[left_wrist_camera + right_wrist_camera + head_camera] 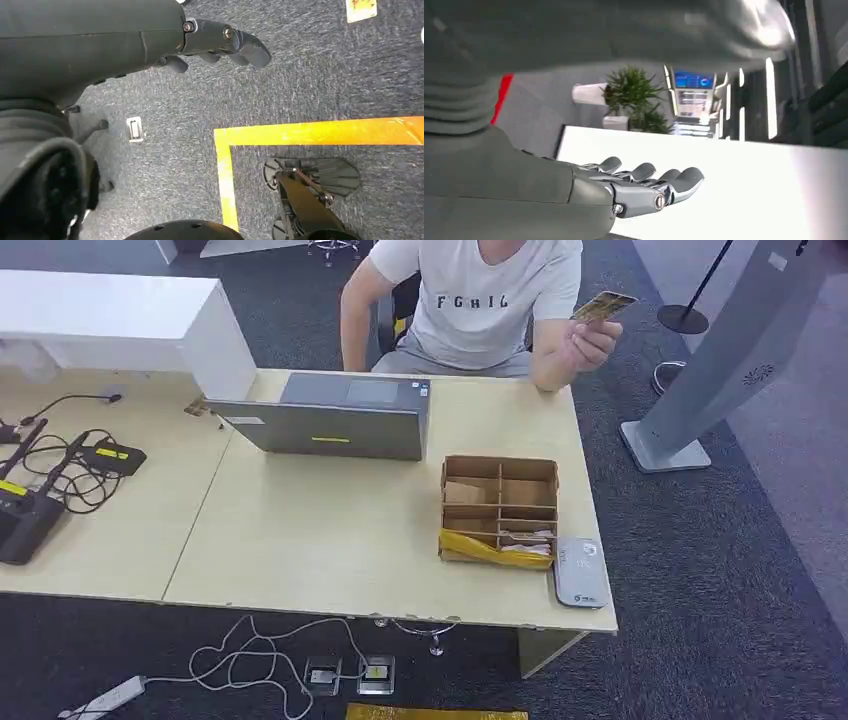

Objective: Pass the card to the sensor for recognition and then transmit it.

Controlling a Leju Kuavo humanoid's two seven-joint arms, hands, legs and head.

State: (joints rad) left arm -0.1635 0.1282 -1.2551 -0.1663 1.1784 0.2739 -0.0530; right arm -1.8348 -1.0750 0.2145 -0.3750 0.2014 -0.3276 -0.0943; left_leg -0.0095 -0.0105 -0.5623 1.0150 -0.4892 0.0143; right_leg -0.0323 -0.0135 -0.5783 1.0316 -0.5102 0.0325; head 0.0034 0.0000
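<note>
L hand (220, 47): hanging over dark carpet (310, 75), fingers (250, 50) loosely curled fwd, nothing in it, not touching anything. Below it on the carpet a yellow tape line (320, 132) w/ a corner, plus a small white tag (135, 128).

R hand (644, 187): raised, fingers (684, 179) stretched out side by side, apart from thumb, holds nothing. Behind it a bright white surface (734, 190), further back a potted plant (634, 95) and a lit blue screen (694, 80).

Card (604, 306): gold-coloured, pinched in a person's raised hand (590, 340), held up in the air above the far right corner of the desk (330, 540), tilted. Person (480, 300) in white T-shirt sits behind the desk, elbow near the desk edge.

On the desk, head view: grey card sensor (581, 572) lying flat at near right corner, just beside the cardboard divider box (499, 510), touching or nearly so, can't tell. Box has several compartments; yellow wrap along its near side, some white cards/paper in near-right compartment. Grey laptop (335, 417) at the far side, lid open twd the person. Far left: black devices w/ cables (60, 480), white raised counter (110, 320) behind them.

Floor: grey kiosk stand (720, 370) right of the desk, white power strip and cables (240, 660) under the near edge.
</note>
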